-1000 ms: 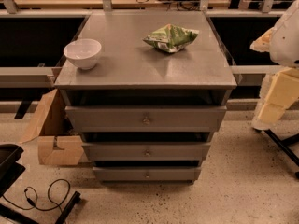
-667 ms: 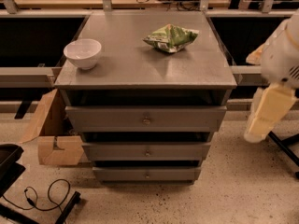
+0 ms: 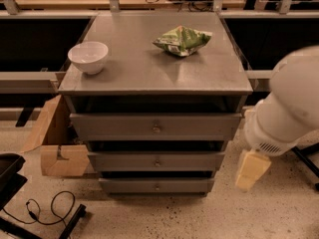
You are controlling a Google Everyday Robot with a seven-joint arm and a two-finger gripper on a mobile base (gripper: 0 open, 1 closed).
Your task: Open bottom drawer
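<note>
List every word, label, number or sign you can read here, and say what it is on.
No text can be read.
Green bag on the cabinet: its print is too blurred to read.
Bowl, bottom drawer and the other fronts, cardboard box: no text shows.
Gripper, low to the right of the cabinet, apart from it: no label shows.

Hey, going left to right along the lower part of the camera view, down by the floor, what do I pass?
Cardboard box → bottom drawer → the robot's hand, which hangs to the right of the cabinet, apart from it and about level with the lower drawers.
</note>
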